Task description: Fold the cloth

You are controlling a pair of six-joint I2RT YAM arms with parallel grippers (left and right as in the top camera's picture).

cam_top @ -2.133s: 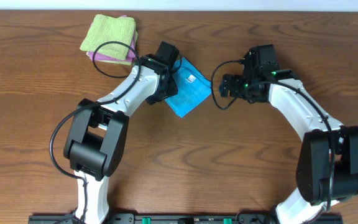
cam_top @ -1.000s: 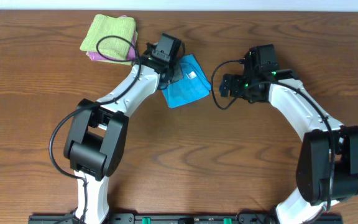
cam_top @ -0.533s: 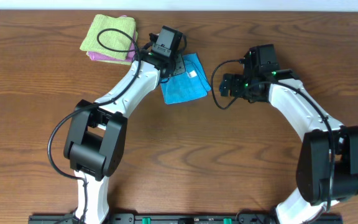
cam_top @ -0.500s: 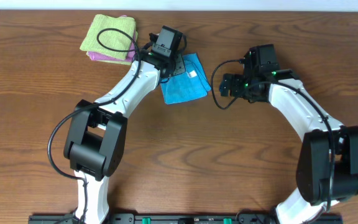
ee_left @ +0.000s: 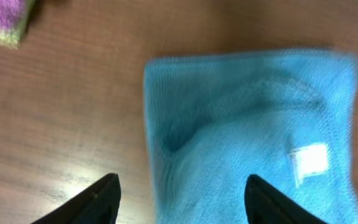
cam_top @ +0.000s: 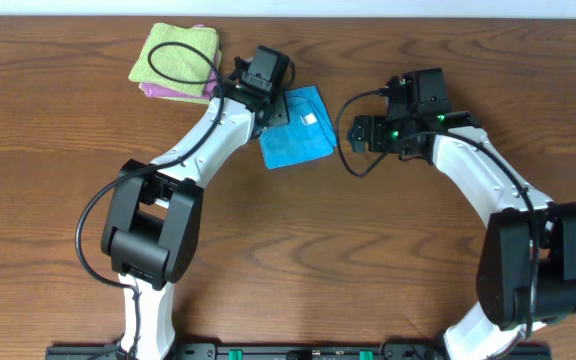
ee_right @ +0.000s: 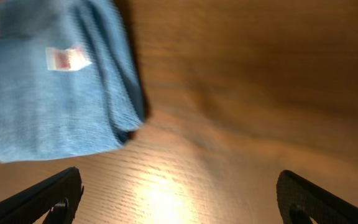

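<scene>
Overhead: cloth (cam_top: 303,142) on wooden table (cam_top: 298,250)

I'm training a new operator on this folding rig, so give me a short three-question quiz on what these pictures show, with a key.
1. True or false: the left pincer is clamped shut on the blue cloth.
2. Which colour tops the folded stack of other cloths? A) lime-green B) red C) black
3. What small thing sits near one edge of the blue cloth?
Key: 1. False: its fingers stand apart over the cloth, which lies loose beneath them. 2. A. 3. A white tag.
</scene>
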